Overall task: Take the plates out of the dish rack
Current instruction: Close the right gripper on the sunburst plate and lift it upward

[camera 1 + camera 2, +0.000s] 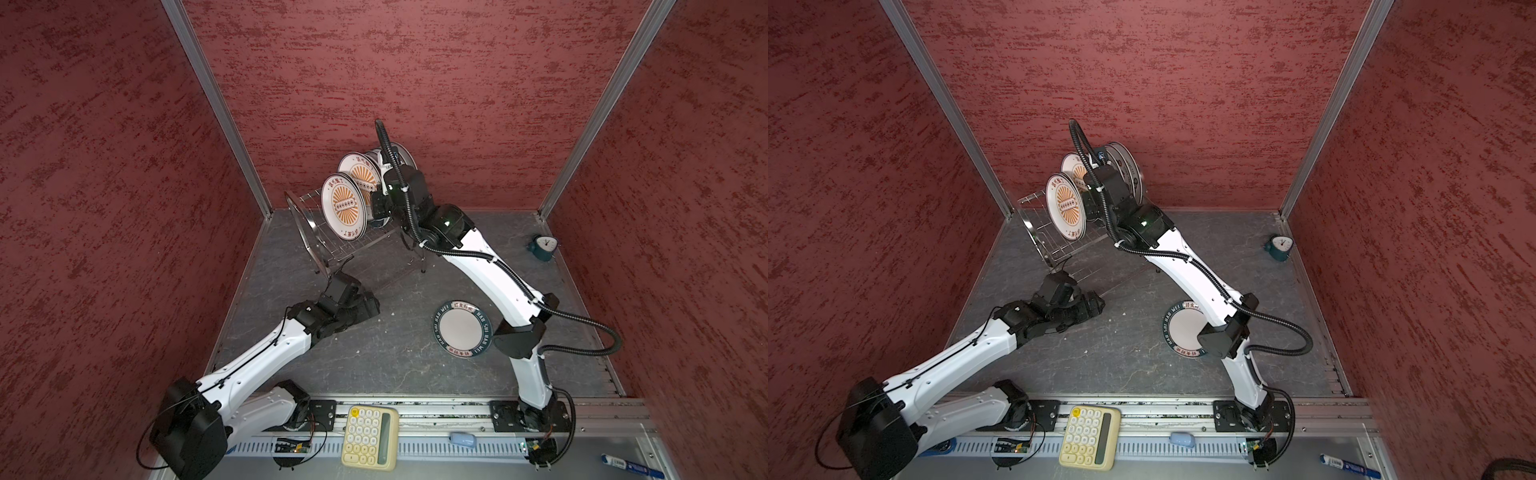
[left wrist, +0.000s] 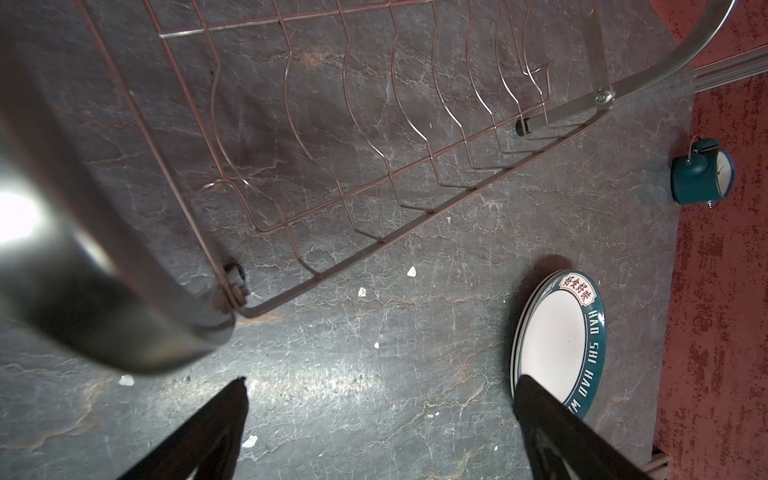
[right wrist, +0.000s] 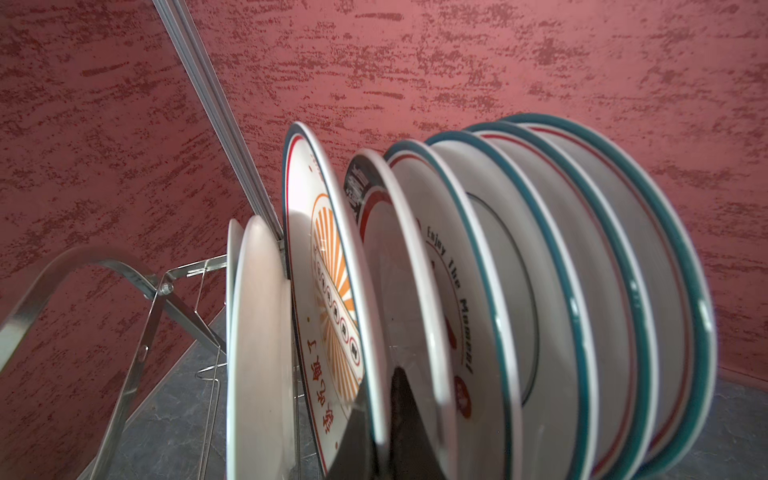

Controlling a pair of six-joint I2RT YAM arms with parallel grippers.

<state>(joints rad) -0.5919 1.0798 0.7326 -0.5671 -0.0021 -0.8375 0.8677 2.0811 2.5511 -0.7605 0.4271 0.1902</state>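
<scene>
The dish rack point(image 1: 316, 237) stands at the back left and holds several upright plates point(image 3: 582, 291), with an orange sunburst plate point(image 1: 344, 206) nearest the front. My right gripper point(image 3: 380, 386) reaches in among them and is shut on the rim of a sunburst plate, right in front of a plate with a dark and red rim band point(image 3: 407, 291). Teal-rimmed plates point(image 1: 463, 328) lie stacked flat on the table near the right arm. My left gripper point(image 2: 382, 386) hangs open and empty over bare table beside the rack's lower front corner point(image 2: 232, 291).
A teal alarm clock point(image 1: 542, 246) stands by the right wall. On the front ledge lie a yellow calculator point(image 1: 370, 436), a small blue object point(image 1: 462, 439) and a marker point(image 1: 627, 464). Red walls close in three sides. Small white chips point(image 2: 411, 271) dot the table.
</scene>
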